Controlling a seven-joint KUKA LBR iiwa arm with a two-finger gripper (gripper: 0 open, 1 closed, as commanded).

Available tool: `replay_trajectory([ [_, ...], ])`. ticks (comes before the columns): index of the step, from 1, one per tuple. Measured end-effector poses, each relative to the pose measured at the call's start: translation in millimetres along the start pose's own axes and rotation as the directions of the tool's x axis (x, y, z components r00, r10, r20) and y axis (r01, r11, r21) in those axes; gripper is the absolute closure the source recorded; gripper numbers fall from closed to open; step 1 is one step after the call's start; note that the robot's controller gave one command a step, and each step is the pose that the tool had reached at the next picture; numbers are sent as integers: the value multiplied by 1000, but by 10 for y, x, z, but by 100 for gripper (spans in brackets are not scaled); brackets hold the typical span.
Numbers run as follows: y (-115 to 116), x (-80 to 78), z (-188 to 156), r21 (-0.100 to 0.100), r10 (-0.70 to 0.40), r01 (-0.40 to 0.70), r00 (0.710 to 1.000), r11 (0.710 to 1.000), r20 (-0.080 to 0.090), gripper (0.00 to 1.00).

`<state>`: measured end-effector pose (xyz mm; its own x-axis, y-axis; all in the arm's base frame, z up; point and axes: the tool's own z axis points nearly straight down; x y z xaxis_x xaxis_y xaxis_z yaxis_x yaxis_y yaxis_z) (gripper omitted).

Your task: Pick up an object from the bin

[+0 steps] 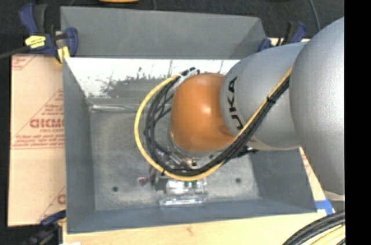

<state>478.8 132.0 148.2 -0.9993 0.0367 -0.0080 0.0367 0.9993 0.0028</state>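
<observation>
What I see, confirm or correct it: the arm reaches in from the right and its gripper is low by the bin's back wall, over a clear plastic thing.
Wrong: the gripper is low by the front wall of the bin, not its back wall, as the camera view shows. The rest holds: the arm reaches in from the right, and the gripper is over a clear plastic thing.

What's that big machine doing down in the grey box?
A robot arm reaches from the right down into the grey metal bin. Its gripper, under the orange wrist cover, sits low near the bin's front, over a clear glassy-looking thing on the floor. Whether it holds that thing cannot be told from here.
</observation>
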Motion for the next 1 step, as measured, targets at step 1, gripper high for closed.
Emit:
replay_trajectory([
  [1, 126, 9, -780, -1, -35, 35, 999, 999, 3, 100],
])
